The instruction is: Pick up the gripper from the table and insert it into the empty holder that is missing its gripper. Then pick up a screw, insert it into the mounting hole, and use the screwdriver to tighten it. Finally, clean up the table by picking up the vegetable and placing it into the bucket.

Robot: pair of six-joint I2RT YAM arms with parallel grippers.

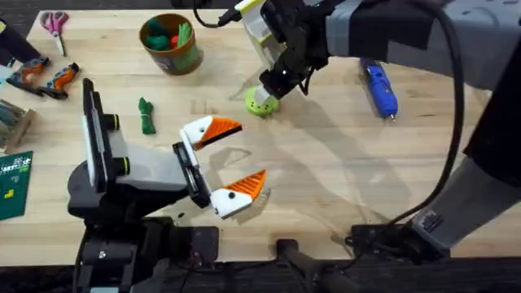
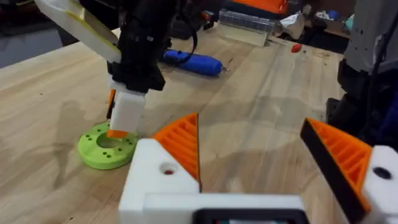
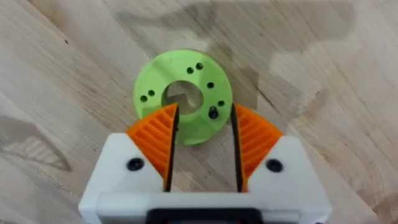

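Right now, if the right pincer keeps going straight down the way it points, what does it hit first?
The green ring. The right pincer points down at it with fingers open, their orange tips straddling the ring's near edge. It looks very close to the ring, though the exact gap is hard to judge. Below that is the table.

No readable text, label, brand, number or sign appears anywhere. A green board (image 1: 14, 185) at the table's left edge carries small yellow and white markings, too small to make out. The blue screwdriver (image 1: 379, 88) shows no legible lettering.
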